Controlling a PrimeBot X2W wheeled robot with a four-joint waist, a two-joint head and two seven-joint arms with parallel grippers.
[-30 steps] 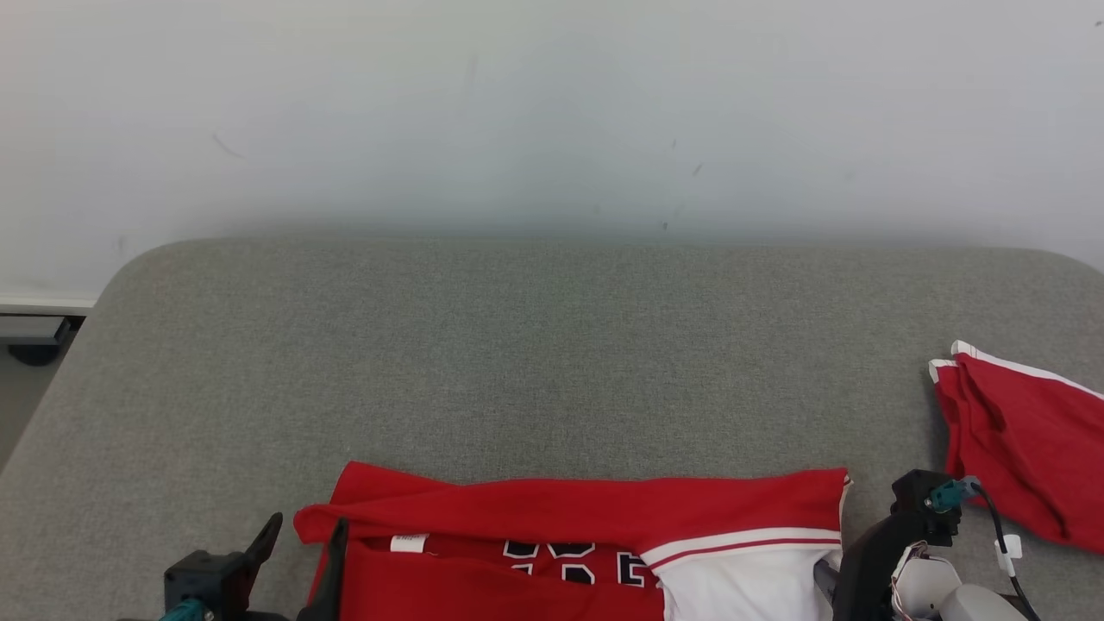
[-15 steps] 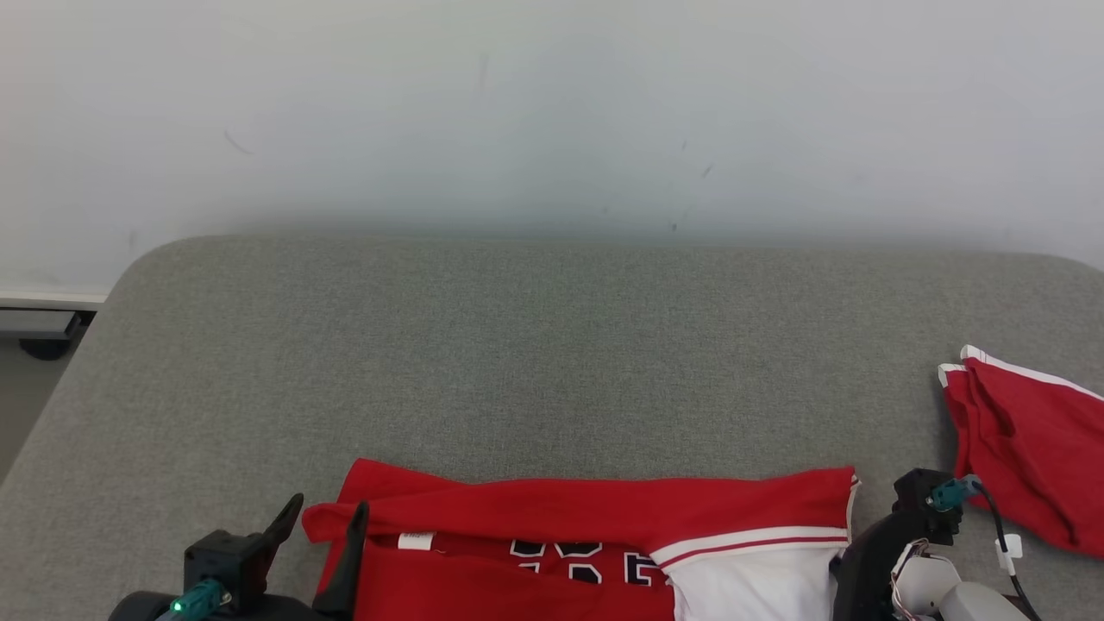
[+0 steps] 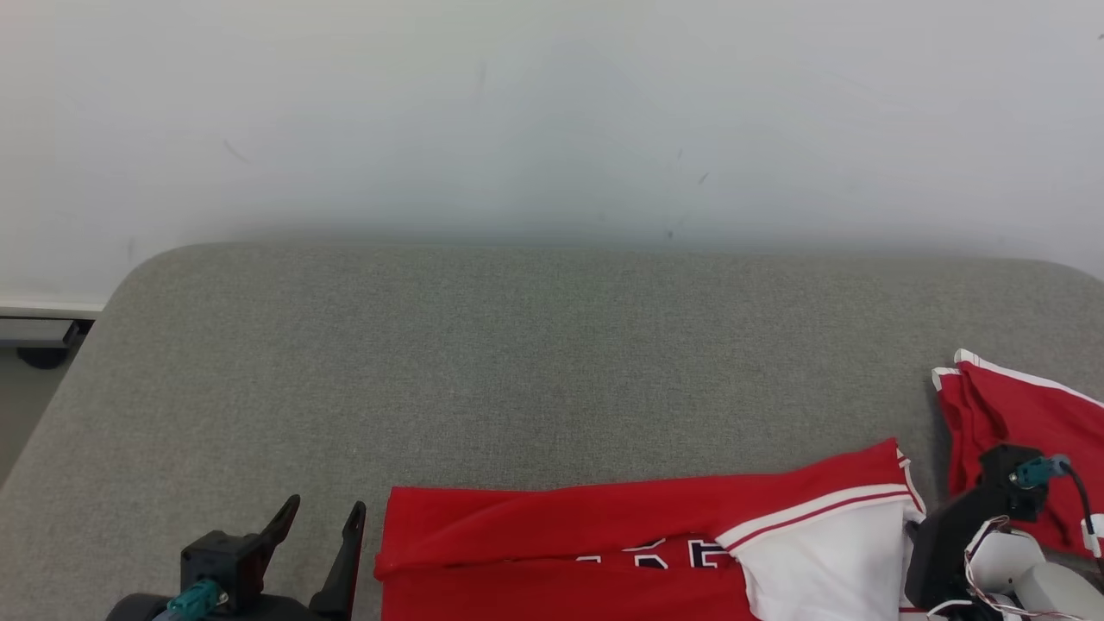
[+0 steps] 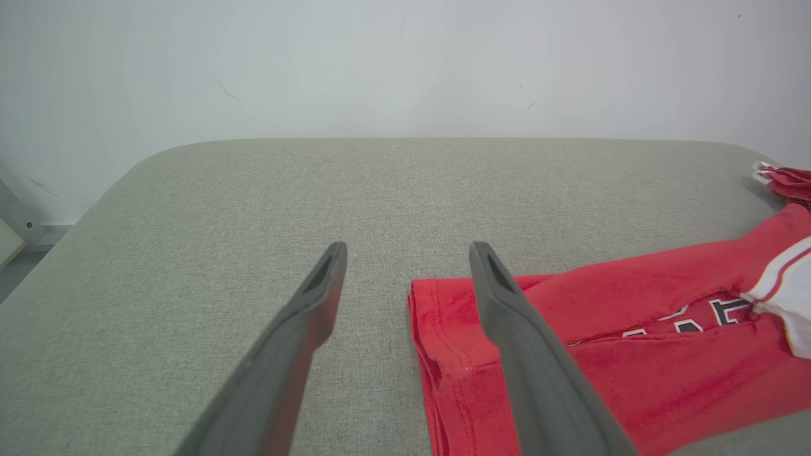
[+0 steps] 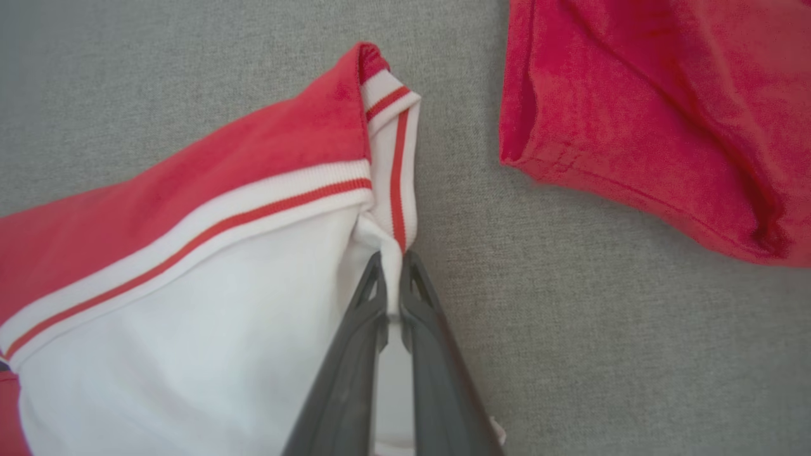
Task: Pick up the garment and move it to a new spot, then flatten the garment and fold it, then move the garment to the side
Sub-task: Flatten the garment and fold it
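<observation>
on woven grey pad point(image 3: 552, 362), prob. fleecy garment point(image 3: 604, 530)

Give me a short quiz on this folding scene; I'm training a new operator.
1. True or false: the left tool stands open.
2. The right tool pinches the jersey at its: A red hem; B white striped edge; C black lettering.
3. What lies on the grey padded surface to the right of the jersey?
Key: 1 true; 2 B; 3 a second red garment.
</observation>
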